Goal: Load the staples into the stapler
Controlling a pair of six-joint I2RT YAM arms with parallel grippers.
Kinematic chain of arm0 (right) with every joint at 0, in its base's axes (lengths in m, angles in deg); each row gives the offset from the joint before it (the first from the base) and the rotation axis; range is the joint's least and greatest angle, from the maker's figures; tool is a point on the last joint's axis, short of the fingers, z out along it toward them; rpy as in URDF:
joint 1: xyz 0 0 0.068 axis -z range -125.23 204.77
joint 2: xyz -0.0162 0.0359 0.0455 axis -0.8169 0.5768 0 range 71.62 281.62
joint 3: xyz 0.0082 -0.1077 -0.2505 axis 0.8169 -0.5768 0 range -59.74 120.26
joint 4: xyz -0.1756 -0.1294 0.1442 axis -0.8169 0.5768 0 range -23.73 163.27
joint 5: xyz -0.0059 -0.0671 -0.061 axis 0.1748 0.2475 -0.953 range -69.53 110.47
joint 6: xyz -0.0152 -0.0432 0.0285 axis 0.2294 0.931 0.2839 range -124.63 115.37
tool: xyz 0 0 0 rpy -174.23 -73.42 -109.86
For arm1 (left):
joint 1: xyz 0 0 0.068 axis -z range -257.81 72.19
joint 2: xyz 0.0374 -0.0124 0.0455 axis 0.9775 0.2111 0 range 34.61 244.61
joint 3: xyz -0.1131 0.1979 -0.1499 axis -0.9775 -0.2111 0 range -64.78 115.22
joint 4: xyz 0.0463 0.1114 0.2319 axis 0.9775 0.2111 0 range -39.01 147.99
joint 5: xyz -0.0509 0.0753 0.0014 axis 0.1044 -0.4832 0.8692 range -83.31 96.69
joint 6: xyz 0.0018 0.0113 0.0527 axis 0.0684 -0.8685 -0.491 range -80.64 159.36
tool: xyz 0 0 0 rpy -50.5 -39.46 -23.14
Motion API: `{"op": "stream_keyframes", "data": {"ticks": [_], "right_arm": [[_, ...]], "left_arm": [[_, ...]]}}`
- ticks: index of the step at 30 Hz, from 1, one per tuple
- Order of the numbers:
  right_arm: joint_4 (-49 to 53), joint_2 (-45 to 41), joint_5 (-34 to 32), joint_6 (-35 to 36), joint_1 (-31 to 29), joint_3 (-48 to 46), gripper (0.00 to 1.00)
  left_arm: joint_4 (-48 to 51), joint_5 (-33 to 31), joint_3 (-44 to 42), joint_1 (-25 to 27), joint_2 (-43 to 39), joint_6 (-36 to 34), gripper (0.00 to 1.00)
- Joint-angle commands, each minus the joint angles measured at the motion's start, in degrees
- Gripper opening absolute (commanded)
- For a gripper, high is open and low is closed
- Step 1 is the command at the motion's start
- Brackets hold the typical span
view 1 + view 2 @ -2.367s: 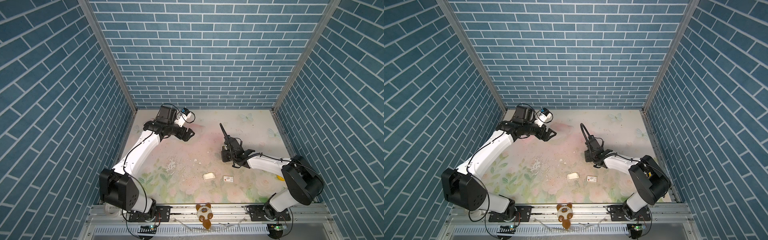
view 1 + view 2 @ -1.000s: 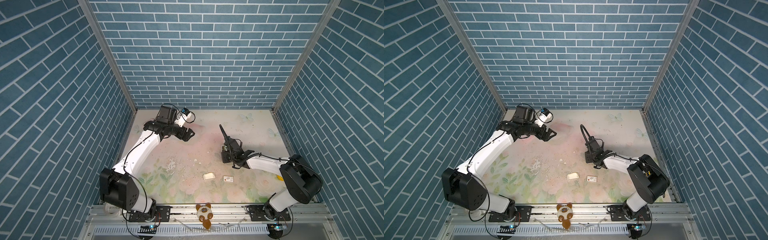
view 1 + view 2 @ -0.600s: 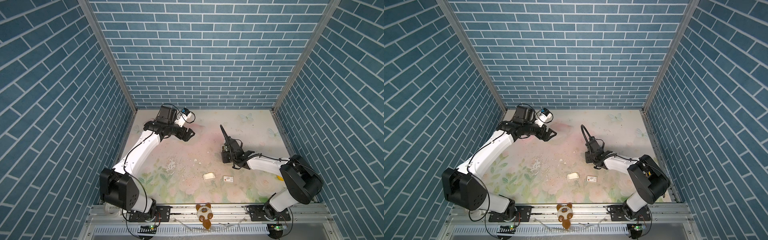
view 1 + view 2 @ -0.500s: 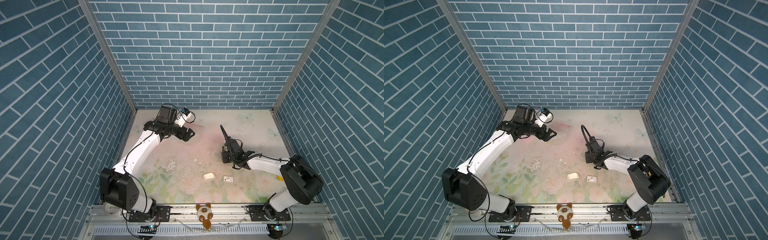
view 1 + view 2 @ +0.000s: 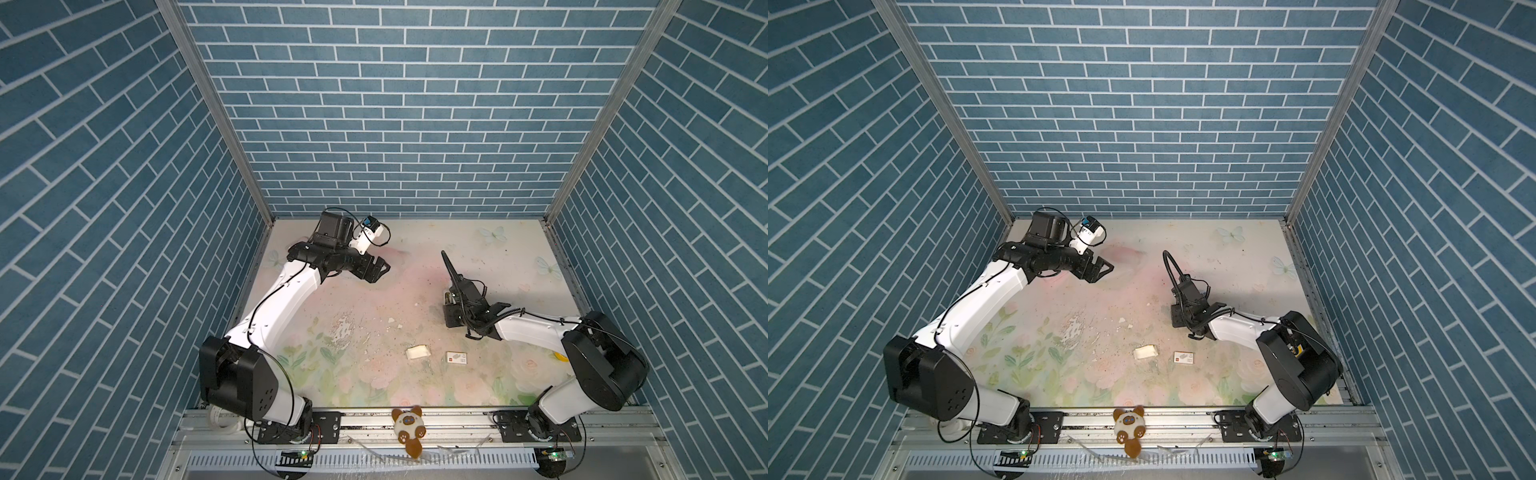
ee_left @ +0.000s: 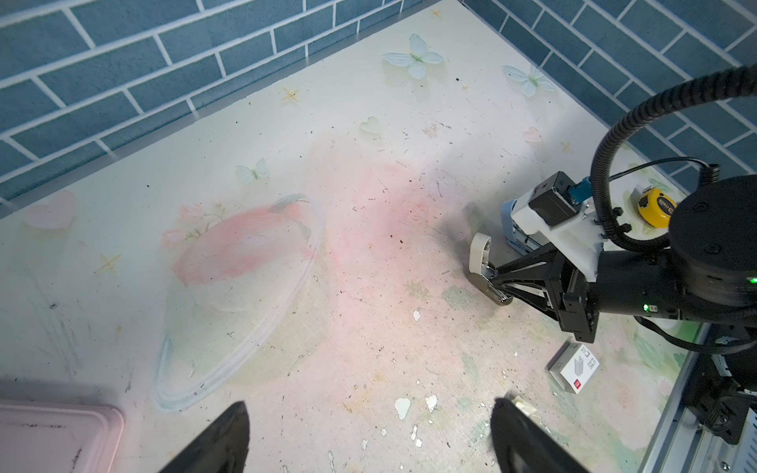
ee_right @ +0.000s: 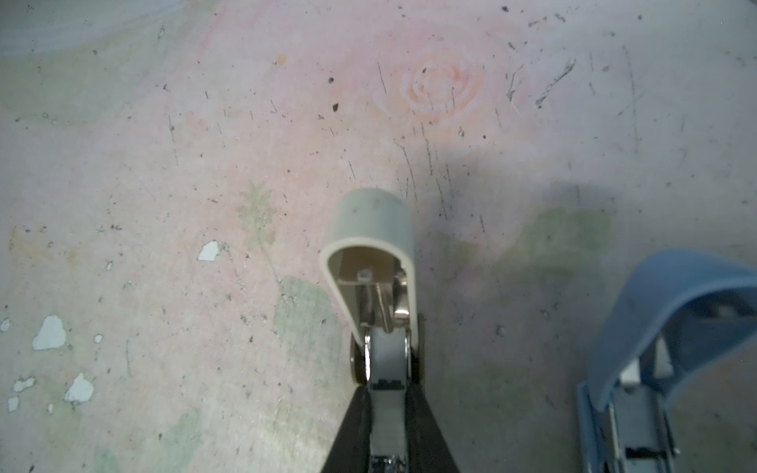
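Note:
The stapler (image 7: 370, 229) is cream, and its lid is swung up off the metal channel; the left wrist view also shows the stapler (image 6: 478, 252). My right gripper (image 7: 387, 393) is shut on the channel's sides, low over the mat right of centre, and both top views show the right gripper (image 5: 449, 302) (image 5: 1177, 307). A small white card tray (image 5: 417, 351) and its sleeve (image 5: 456, 358) with a red mark lie on the mat nearer the front. The staples are too small to make out. My left gripper (image 6: 368, 405) hangs open and empty at the back left (image 5: 380, 270).
A blue stapler (image 7: 676, 327), also open, sits just beside the cream one. A yellow tape measure (image 6: 655, 209) lies behind the right arm. There is a pink tray corner (image 6: 53, 438) under the left arm. A plush toy (image 5: 409, 424) sits on the front rail. Brick walls enclose three sides.

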Motion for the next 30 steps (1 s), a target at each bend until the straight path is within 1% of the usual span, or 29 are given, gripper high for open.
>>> {"op": "stream_keyframes", "data": {"ticks": [1,20,27,30], "right_arm": [[2.2,-0.4,0.1,-1.2,0.0,-1.0,0.19],[3.0,-1.0,0.1,-1.0,0.0,-0.2,0.25],[5.4,-5.1,0.7,0.4,0.1,1.7,0.26],[6.9,-6.2,3.1,1.4,0.1,3.6,0.26]], "left_arm": [[-0.5,0.5,-0.7,-0.4,-0.3,0.4,0.93],[-0.6,0.7,-0.4,-0.5,-0.1,0.4,0.93],[-0.3,0.1,-0.1,-0.5,-0.2,0.1,0.93],[-0.2,0.1,0.1,-0.5,0.0,0.0,0.93]]}}
